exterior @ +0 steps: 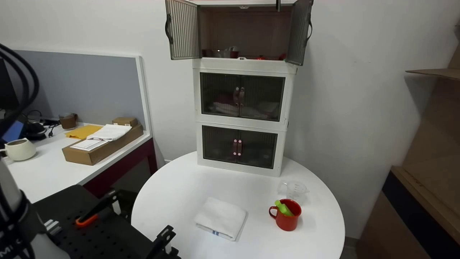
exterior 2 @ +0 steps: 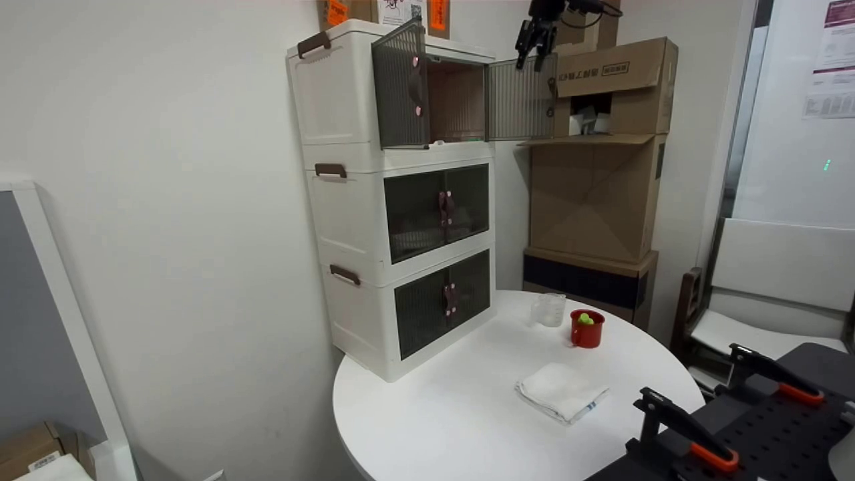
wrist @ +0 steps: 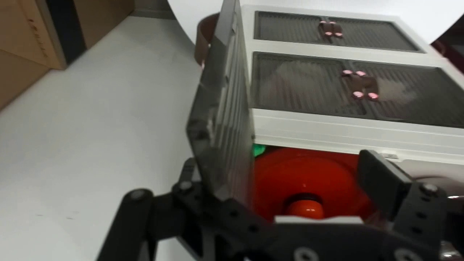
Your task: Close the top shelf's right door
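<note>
A tall white cabinet (exterior: 244, 65) stands on the far part of a round white table (exterior: 169, 198). Nearer on the table lies a folded white cloth (exterior: 221, 217). To its right is a red mug (exterior: 287, 222) with a green thing (exterior: 284, 208) in it, and just past the mug sits a clear cup (exterior: 296, 188). Big brown boxes (exterior 2: 588, 207) are piled up to the right.

The gripper (wrist: 279, 163) is up high by the right door (exterior: 299, 34) of the top shelf (exterior: 248, 30), and the door stands between its fingers (wrist: 382, 181) in the wrist view. The fingers are wide apart — the door is close to one of them, but I cannot tell if they touch.

The right door stands far open. It is gray, with thin lines running down it, and a bit see-through. A brown loop handle (wrist: 203, 41) is on its outer side. The left door (exterior: 184, 30) is open too.

The wrist view looks down into the shelf — there sits a round red thing (wrist: 301, 170) with an orange knob (wrist: 306, 209). A white chair (exterior 2: 755, 334) shows on the right in an exterior view, and a small white jug (exterior: 20, 150) on a desk (exterior: 39, 180) at the left shows in an exterior view
</note>
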